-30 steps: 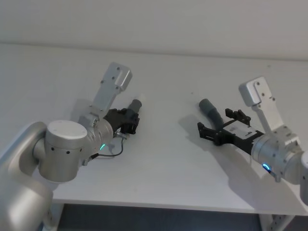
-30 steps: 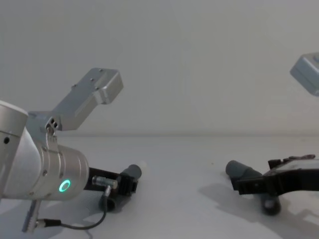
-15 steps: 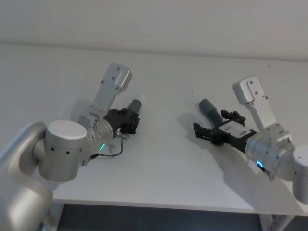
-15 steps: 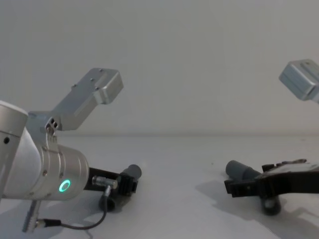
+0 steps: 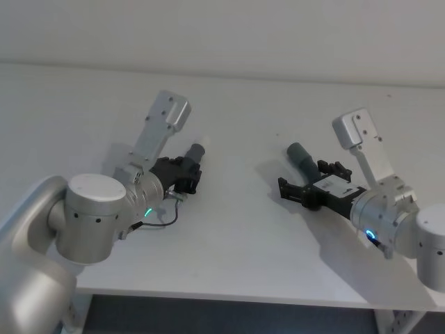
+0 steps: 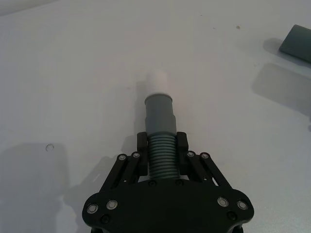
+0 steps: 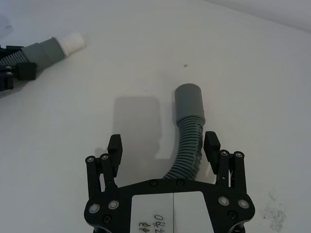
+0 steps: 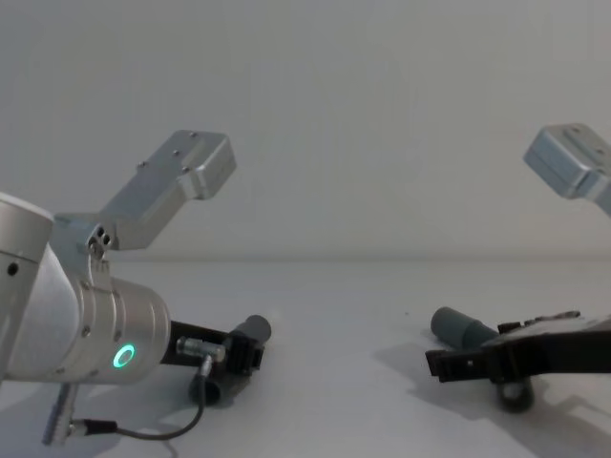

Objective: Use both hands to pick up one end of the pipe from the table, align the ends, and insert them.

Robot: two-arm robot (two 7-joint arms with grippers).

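- I count two pipe pieces and two sets of jaws, on one worktop (image 5: 229,236).
- My left jaws pinch the white-tipped piece (image 6: 160,121) by its ribbed middle.
- My right jaws stand spread, straddling the grey-collared piece (image 7: 188,131), which lies on the worktop.
- Each piece's rear end shows below my jaws in the chest view.
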